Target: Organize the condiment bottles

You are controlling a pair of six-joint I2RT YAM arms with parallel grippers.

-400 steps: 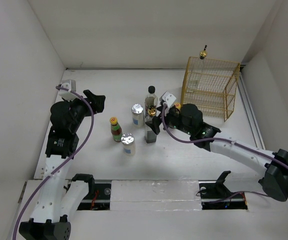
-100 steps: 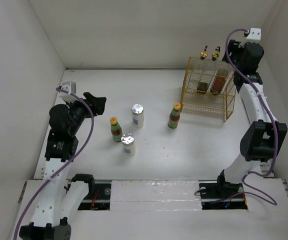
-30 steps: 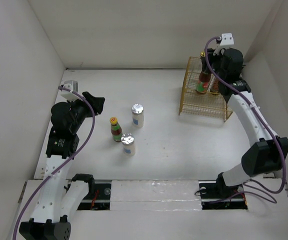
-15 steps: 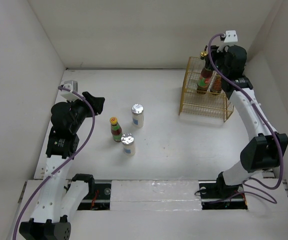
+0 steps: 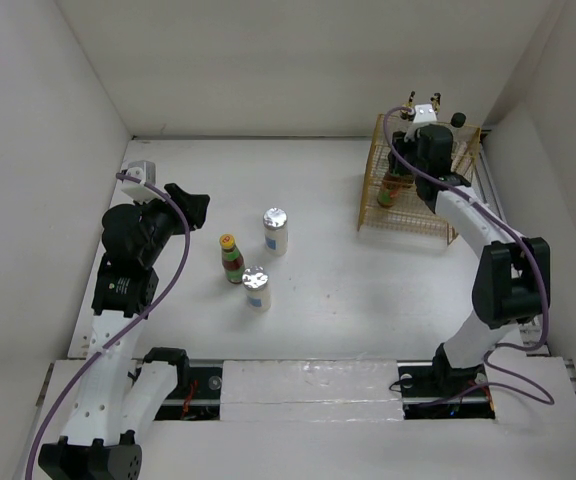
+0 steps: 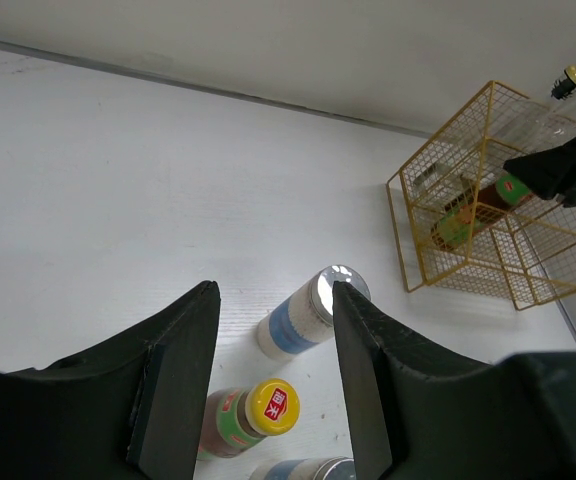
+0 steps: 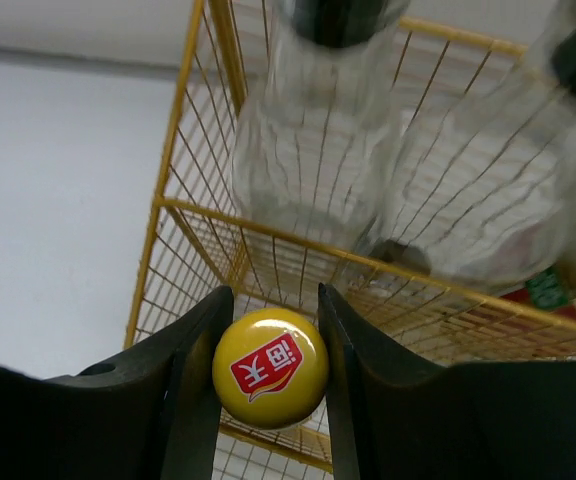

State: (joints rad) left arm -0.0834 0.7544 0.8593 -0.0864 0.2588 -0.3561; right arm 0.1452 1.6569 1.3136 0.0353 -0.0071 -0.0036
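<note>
My right gripper (image 7: 270,330) is shut on the yellow cap (image 7: 270,367) of a small red bottle (image 5: 395,186), holding it inside the yellow wire basket (image 5: 423,215). Two tall clear bottles (image 7: 316,150) with gold spouts (image 5: 409,99) stand in the basket just behind it. On the table stand another red yellow-capped bottle (image 5: 231,258) and two silver-lidded white jars (image 5: 276,230) (image 5: 257,288). My left gripper (image 6: 274,292) hangs open and empty over that group, to its left in the top view, with a jar (image 6: 306,315) and the yellow cap (image 6: 270,406) seen between its fingers.
The basket (image 6: 423,240) sits at the back right, close to the right wall and a rail (image 5: 503,240) along the table's edge. White walls enclose the table on the left, back and right. The arm bases stand along the near edge.
The right arm has brought the red bottle from the table into the basket. The left arm and the table bottles have not moved.
</note>
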